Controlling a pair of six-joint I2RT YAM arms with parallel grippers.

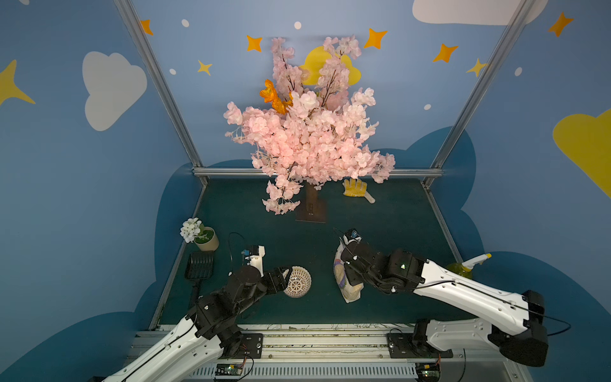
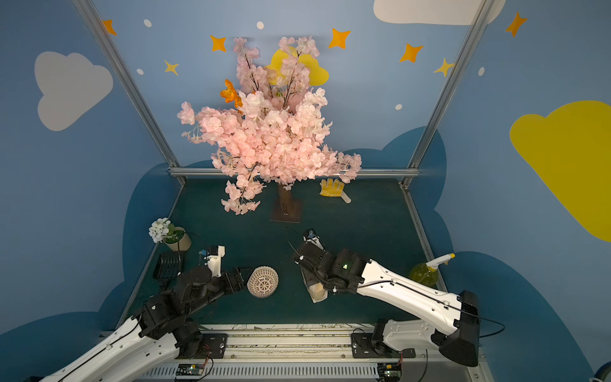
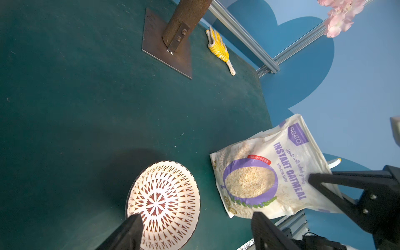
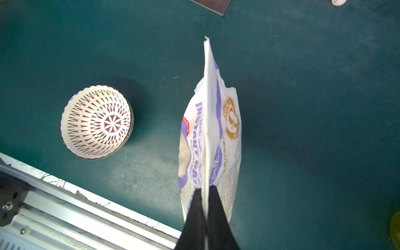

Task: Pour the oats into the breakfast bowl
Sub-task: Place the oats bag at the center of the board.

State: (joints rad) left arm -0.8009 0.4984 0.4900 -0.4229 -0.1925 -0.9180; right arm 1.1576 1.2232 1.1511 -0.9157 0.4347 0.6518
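The oats are in a white bag with purple print point(image 1: 346, 286) point(image 3: 270, 173) that stands upright right of the bowl. My right gripper point(image 4: 205, 191) is shut on the bag's flat top seam, and the bag point(image 4: 213, 129) hangs down from it toward the green mat. I cannot tell whether its bottom rests on the mat. The breakfast bowl point(image 1: 299, 282) point(image 4: 97, 123), cream with a brown lattice pattern, sits empty on the mat near the front. My left gripper point(image 3: 195, 216) is open at the bowl's left side. One finger point(image 3: 129, 231) overlaps the bowl's rim point(image 3: 164, 201).
A pink blossom tree on a metal base plate point(image 1: 312, 213) stands at the middle back, with a yellow glove point(image 1: 355, 188) to its right. A beige flowerpot point(image 1: 206, 241) and a black scoop point(image 1: 198, 268) are at the left edge, a yellow spray bottle point(image 1: 464, 266) at the right edge.
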